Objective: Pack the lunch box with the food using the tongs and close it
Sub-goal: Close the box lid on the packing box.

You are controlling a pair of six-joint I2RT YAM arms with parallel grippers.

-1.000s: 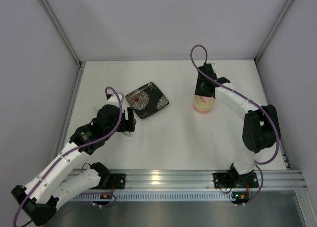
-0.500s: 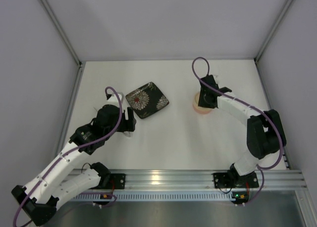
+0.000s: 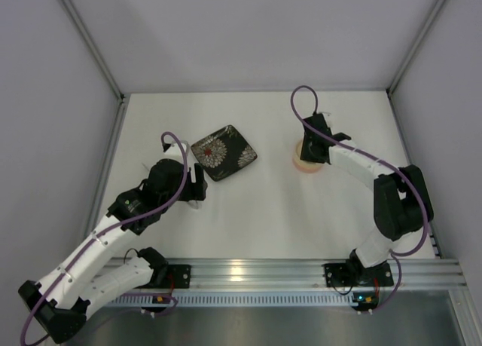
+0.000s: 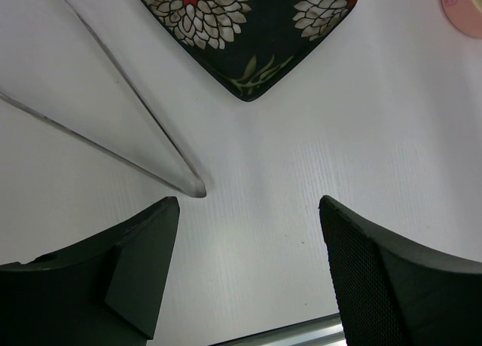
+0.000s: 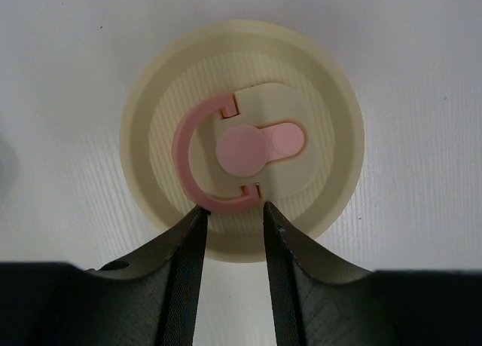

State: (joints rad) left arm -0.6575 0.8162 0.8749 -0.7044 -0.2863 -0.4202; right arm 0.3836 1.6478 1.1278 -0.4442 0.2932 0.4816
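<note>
Lid (image 5: pixel 331 112) sits flat on the lunch box (image 3: pixel 308 165) at the right, and the floral plate (image 4: pixel 248 37) shows no food that I can make out, so packing looks finished and closing all but done. The right gripper (image 5: pixel 230 219) hangs over it, jaws narrow either side of the pink loop handle (image 5: pixel 188 157) — whether they pinch it, I cannot tell. The left gripper (image 4: pixel 247 206) gapes wide and empty, the tongs (image 4: pixel 181 179) lying on the table just beside it — what's left, I'd judge, is letting go.
</note>
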